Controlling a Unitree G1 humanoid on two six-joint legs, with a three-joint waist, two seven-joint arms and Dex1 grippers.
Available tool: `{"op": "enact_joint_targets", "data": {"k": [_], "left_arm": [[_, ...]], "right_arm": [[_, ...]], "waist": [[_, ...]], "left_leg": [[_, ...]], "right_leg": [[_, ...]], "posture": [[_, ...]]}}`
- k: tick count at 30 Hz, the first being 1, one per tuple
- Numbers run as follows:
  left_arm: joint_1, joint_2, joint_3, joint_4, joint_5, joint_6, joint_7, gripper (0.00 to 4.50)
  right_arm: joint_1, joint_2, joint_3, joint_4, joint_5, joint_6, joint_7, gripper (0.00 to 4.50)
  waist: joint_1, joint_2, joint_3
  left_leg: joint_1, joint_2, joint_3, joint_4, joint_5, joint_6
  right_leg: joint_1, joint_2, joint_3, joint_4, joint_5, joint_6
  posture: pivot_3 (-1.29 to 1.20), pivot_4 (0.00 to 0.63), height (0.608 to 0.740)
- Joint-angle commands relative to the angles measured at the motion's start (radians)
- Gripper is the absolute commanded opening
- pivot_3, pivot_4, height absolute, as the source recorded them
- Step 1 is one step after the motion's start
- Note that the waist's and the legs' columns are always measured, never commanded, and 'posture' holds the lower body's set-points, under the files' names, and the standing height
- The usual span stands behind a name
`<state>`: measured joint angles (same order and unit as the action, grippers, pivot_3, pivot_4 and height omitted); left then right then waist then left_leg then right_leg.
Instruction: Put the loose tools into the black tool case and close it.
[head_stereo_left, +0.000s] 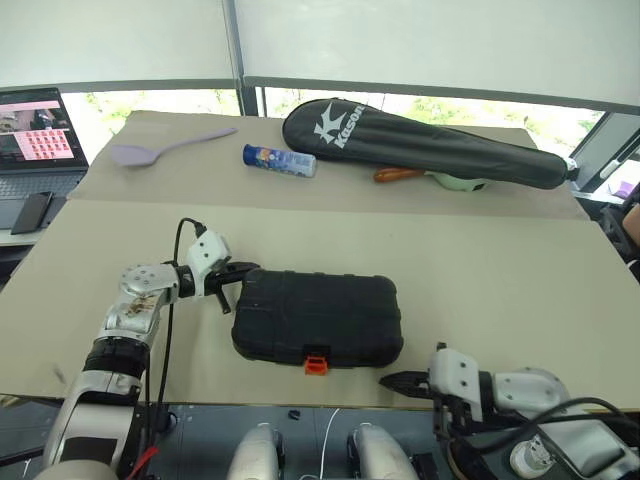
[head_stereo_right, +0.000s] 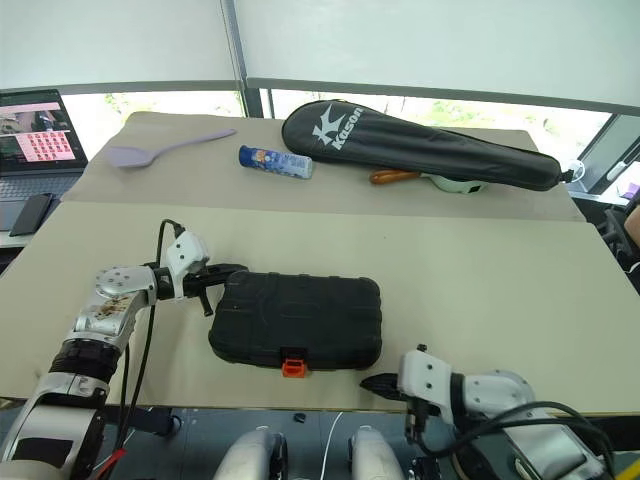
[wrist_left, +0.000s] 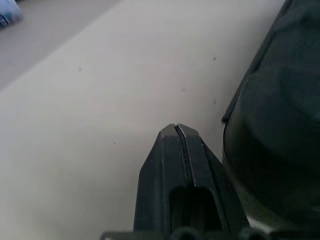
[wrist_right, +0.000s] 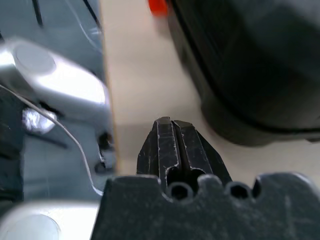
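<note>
The black tool case lay shut, orange latch at its near edge, on the near half of the table. The left gripper, fingers pressed together and holding nothing, sat at the case's ten o'clock corner, seemingly touching it. The right gripper, likewise pinched together and empty, lay near the five o'clock corner, just apart.

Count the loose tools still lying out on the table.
0 of the task's tools lie out. The black tool case sits closed near the table's front edge. An orange-handled tool pokes out from under the racket bag; more may be hidden there.
</note>
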<state>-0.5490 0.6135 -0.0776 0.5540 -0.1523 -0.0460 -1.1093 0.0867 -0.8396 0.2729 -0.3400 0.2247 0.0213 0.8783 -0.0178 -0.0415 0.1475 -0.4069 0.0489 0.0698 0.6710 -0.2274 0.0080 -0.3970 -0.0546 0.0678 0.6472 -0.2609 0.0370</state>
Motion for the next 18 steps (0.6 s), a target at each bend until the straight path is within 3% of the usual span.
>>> {"op": "enact_joint_targets", "data": {"k": [1,11,18], "left_arm": [[-0.018,0.010,-0.012,-0.010,-0.001,0.018,-0.056,0.01],[0.171,0.018,0.046,-0.264,-0.095,0.115,-0.089,0.01],[0.313,-0.008,0.073,-0.461,-0.158,0.188,-0.045,0.01]], "right_arm": [[-0.089,0.035,0.035,0.053,-0.129,0.002,-0.026,0.00],[-0.291,0.163,-0.035,0.252,-0.170,-0.031,-0.069,0.00],[-0.471,0.250,-0.060,0.522,-0.198,-0.137,-0.082,0.00]], "waist": [[0.001,0.000,0.000],[-0.002,-0.001,0.000],[0.006,-0.001,0.001]], "left_leg": [[0.000,0.000,0.000,0.000,0.000,0.000],[0.001,0.001,0.000,0.002,0.000,0.000],[-0.003,0.000,0.001,0.005,0.000,0.000]], "right_leg": [[0.000,0.000,0.000,0.000,0.000,0.000],[0.000,0.000,0.000,0.001,0.001,-0.001],[-0.002,-0.002,0.000,0.002,0.001,0.000]], "posture": [[0.00,0.150,0.740],[0.00,0.150,0.740],[0.00,0.150,0.740]]}}
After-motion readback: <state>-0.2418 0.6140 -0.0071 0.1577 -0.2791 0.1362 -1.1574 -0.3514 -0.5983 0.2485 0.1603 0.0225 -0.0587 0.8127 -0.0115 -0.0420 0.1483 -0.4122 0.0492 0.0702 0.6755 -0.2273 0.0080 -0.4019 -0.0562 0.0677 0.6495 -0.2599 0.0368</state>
